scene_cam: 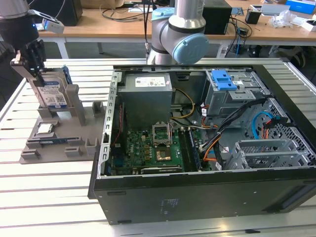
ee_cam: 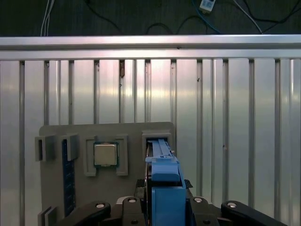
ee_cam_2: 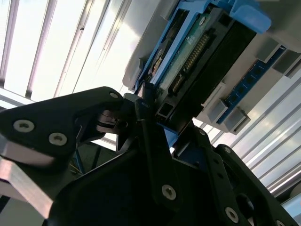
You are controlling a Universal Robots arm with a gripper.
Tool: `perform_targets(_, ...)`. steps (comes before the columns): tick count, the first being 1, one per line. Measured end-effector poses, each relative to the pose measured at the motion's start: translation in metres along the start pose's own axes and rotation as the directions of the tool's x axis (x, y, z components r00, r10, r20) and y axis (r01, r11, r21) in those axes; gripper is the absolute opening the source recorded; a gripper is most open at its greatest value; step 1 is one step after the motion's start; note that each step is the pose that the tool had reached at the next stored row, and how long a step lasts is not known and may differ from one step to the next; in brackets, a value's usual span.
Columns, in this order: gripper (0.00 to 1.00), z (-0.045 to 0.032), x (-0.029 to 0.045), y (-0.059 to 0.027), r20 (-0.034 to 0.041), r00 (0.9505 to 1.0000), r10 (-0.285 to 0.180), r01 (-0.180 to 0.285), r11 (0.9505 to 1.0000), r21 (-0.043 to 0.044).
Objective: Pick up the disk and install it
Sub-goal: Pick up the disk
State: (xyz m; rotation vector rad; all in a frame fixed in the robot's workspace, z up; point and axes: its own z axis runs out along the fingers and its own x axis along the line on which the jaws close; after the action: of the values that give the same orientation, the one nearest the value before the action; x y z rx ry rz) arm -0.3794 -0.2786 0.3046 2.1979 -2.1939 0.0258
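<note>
Early days here – the black gripper (scene_cam: 30, 63), upper left in the exterior view, is pinching the top edge of the silver rectangular disk with blue side rails (scene_cam: 52, 91). The disk stands upright in the grey plastic holder (scene_cam: 59, 143) – it's not in the open black computer case (scene_cam: 197, 195) yet.

One disk (scene_cam: 52, 91) is standing in one grey tray (scene_cam: 29, 154), which is also carrying one chip (scene_cam: 45, 129) and one memory stick (scene_cam: 52, 141). One gripper (scene_cam: 35, 69) is hanging on one arm (scene_cam: 177, 29). One computer case (scene_cam: 197, 197) is lying open, showing one power supply (scene_cam: 147, 96) and one cage (scene_cam: 232, 94) with one blue latch (scene_cam: 220, 79).
</note>
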Motion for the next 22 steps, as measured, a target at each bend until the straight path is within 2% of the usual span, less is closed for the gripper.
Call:
perform_targets(4, 0.36, -0.0044, 0.0001, 0.0001, 0.0000, 1.0000, 0.000, 0.000, 1.0000, -0.0001)
perform_targets(5, 0.36, -0.0201, 0.0005, 0.0003, 0.0000, 1.0000, 0.000, 0.000, 1.0000, 0.0001)
perform_targets(7, 0.36, -0.0352, 0.0008, 0.0005, 0.0001, 1.0000, 0.000, 0.000, 1.0000, 0.0000)
perform_targets(16, 0.36, -0.0454, 0.0008, 0.0006, 0.0000, 1.0000, 0.000, 0.000, 1.0000, 0.0000)
perform_targets(22, 0.36, -0.0557, 0.0006, 0.0008, 0.0000, 1.0000, 0.000, 0.000, 1.0000, 0.0001)
